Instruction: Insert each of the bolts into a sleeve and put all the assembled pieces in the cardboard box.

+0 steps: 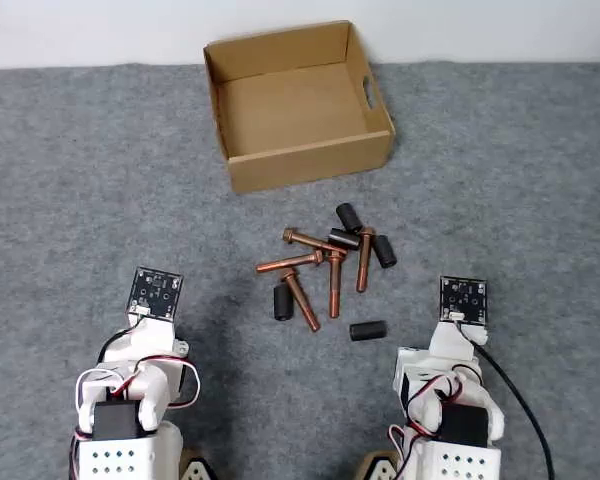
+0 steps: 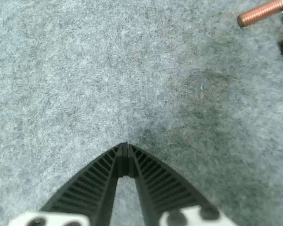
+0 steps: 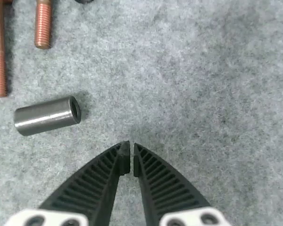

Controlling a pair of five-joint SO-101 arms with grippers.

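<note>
Bolts (image 1: 334, 272) coppery, sleeves (image 1: 367, 330) dark cylinders

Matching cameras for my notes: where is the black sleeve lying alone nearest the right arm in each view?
High view: the sleeve lies alone on the grey mat, ahead of the right arm.
Right wrist view: the sleeve lies on its side, close beside the right gripper.
Left wrist view: another stretch of mat, with a bolt end.
Shared landmark: the copper bolts just past the sleeve.
</note>
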